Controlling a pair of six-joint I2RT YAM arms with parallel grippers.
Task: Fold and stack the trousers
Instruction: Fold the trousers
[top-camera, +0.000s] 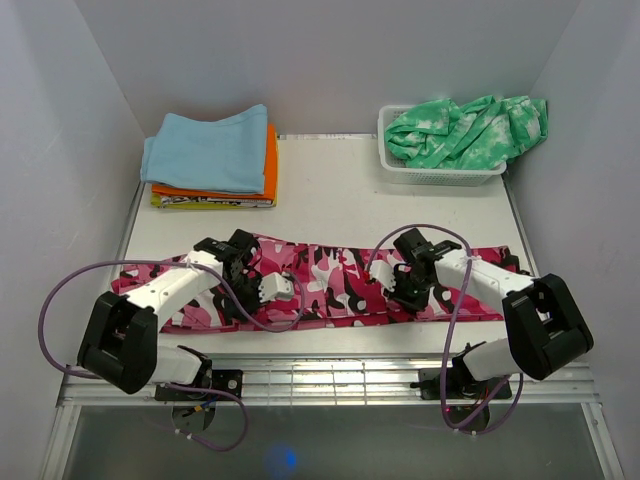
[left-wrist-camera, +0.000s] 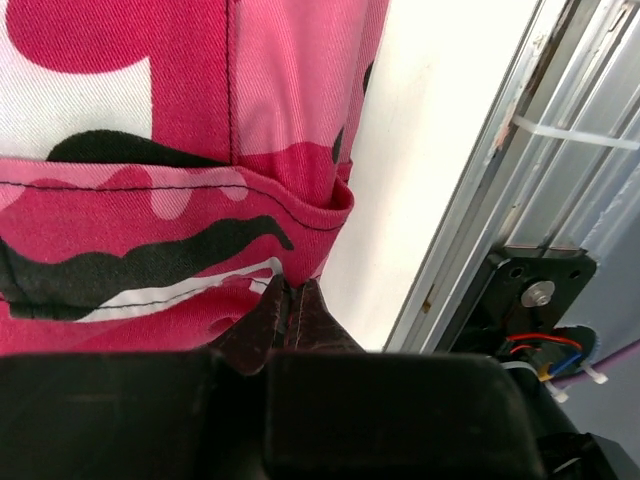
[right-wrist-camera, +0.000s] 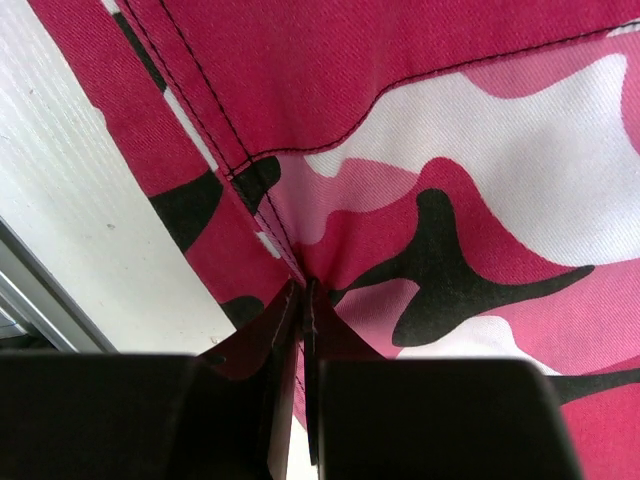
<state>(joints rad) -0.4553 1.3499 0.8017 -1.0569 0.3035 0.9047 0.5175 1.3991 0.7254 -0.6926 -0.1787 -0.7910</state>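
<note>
Jaws, left gripper (left-wrist-camera: 290, 302): closed tight, pinching a folded edge of the trousers (top-camera: 335, 275). Jaws, right gripper (right-wrist-camera: 305, 298): closed tight, pinching the fabric beside a stitched seam. Trousers: spread as a long strip across the near side of the table (top-camera: 400, 195).

From above, the left arm (top-camera: 165, 288) and right arm (top-camera: 485, 272) cover stretches of the trousers (top-camera: 340, 285) and hide their own fingertips. In the wrist views the cloth runs off frame, its pinched fold lost inside the left gripper (left-wrist-camera: 290, 298) and right gripper (right-wrist-camera: 305, 298). The stack's bottom garment (top-camera: 215, 203) shows only an edge.
</note>
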